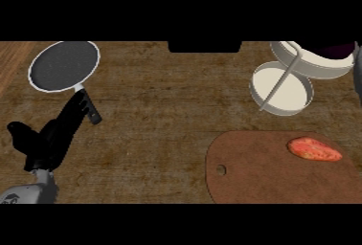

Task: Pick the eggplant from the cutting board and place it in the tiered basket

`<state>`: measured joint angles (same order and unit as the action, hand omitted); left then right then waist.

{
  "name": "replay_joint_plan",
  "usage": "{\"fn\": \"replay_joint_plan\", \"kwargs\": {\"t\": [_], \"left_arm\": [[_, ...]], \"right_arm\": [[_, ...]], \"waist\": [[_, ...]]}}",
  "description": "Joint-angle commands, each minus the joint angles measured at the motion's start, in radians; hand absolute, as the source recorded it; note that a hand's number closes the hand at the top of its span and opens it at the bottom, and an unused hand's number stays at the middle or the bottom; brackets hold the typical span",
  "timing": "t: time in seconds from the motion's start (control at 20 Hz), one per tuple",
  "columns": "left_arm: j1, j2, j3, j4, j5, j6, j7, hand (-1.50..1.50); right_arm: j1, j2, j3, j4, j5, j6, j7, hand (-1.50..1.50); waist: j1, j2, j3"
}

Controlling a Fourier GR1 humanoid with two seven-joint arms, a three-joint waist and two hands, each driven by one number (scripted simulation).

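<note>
A dark purple eggplant [333, 49] lies in the upper tier of the white tiered basket [311, 69] at the back right, partly cut off by the view's top. The lower tier [281, 91] holds nothing I can see. The brown cutting board [262, 172] sits at the front right with only an orange-red piece of food [313, 149] on it. A grey sliver at the right edge, beside the basket, looks like part of my right hand [357, 72]. My left hand [48, 139] rests open at the lower left, far from the board.
A black frying pan [63, 65] with a pale rim lies at the back left. Its handle runs down to just beside my left hand. A dark box [204, 46] stands at the back middle. Bare brown counter lies between the pan and the basket.
</note>
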<state>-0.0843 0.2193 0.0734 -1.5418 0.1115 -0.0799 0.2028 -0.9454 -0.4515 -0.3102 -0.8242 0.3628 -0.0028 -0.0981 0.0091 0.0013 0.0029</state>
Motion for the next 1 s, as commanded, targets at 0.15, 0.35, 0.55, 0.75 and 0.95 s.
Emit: {"fn": "replay_joint_plan", "kwargs": {"t": [0.15,0.35,0.55,0.75,0.95], "left_arm": [[-0.014,0.003,0.017,0.008,0.006,0.002,0.018,0.0],[0.018,-0.002,-0.001,-0.034,-0.007,-0.001,0.024,0.0],[0.05,-0.042,-0.032,-0.039,-0.039,0.022,-0.012,0.0],[-0.018,0.024,0.04,-0.022,0.026,-0.031,0.031,0.0],[-0.014,-0.004,0.008,-0.017,-0.006,-0.009,0.023,0.0]], "right_arm": [[-0.037,-0.023,-0.178,0.007,-0.207,0.045,0.06,-1.5],[-0.052,-0.133,-0.28,0.091,-0.276,0.053,0.049,-1.5],[-0.049,-0.231,-0.35,0.126,-0.317,0.037,0.044,-1.5],[-0.015,-0.348,-0.394,0.242,-0.337,0.086,-0.026,-1.5],[0.003,-0.534,-0.458,0.357,-0.367,0.182,-0.024,-1.5]], "waist": [[-0.01,-0.003,-0.003],[0.001,0.0,-0.002],[-0.002,0.0,-0.002],[0.005,0.006,-0.002],[0.008,0.011,0.0]]}}
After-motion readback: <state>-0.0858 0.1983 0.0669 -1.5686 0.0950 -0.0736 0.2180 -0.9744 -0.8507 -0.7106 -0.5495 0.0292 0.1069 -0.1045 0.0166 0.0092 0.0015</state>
